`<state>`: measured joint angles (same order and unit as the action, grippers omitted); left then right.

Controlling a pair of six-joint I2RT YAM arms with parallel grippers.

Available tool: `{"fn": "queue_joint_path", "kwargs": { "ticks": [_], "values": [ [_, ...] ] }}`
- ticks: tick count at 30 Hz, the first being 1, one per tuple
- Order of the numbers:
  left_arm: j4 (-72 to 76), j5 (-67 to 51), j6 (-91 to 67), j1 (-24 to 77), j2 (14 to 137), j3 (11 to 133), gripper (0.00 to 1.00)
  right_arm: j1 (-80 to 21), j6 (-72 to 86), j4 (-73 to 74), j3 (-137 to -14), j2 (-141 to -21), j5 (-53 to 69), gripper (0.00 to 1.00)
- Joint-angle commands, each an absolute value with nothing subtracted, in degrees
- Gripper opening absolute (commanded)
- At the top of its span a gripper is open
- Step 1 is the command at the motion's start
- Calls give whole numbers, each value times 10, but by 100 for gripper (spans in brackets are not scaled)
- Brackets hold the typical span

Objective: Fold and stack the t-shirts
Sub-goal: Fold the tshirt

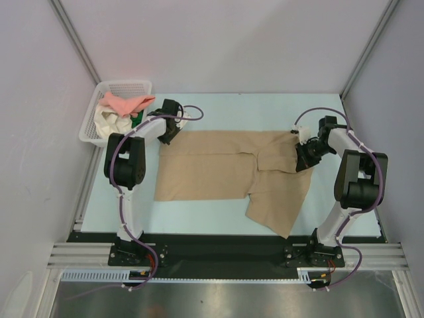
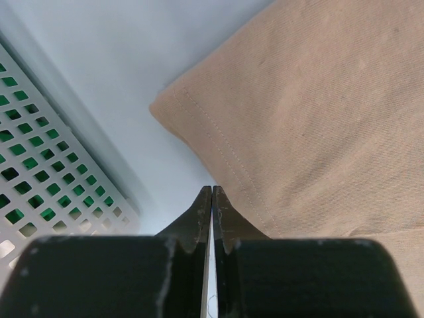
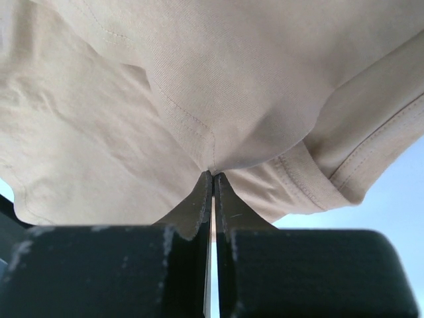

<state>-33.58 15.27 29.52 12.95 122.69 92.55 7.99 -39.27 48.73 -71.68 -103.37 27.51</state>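
Note:
A large tan t-shirt [image 1: 218, 169] lies spread on the pale table, partly folded, with a flap hanging toward the front right. My left gripper [image 1: 167, 138] is shut and empty at the shirt's far left corner; in the left wrist view its tips [image 2: 212, 189] rest beside the hemmed corner [image 2: 199, 126]. My right gripper [image 1: 303, 158] is shut on the tan shirt's right edge; the right wrist view shows cloth [image 3: 199, 66] pinched at the tips [image 3: 212, 173] and lifted. A salmon-pink shirt [image 1: 126, 103], a cream one [image 1: 109, 122] and a green one [image 1: 137, 118] lie in the basket.
The white mesh basket [image 1: 89, 126] stands at the far left, close to my left gripper; its wall fills the left of the left wrist view [image 2: 40, 165]. Grey walls enclose the table on three sides. A black rail runs along the near edge.

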Motion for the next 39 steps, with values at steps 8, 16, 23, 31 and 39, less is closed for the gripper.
{"fn": "queue_joint_path", "kwargs": {
  "ticks": [8, 16, 23, 31, 39],
  "values": [
    [-323, 161, 300, 129, 1216, 930, 4, 80, -416, 524, -730, -1009, 280, 1],
    [-316, 164, 302, 129, 1204, 916, 5, 83, -431, 544, -721, -981, 269, 27],
    [-310, 171, 308, 127, 1194, 912, 9, 102, -423, 519, -752, -974, 259, 41],
    [-327, 168, 303, 124, 1224, 961, 11, 109, -328, 387, -869, -1091, 243, 42],
    [-317, 192, 316, 124, 1252, 970, 10, 105, -303, 368, -977, -1201, 227, 42]
  ]
}}
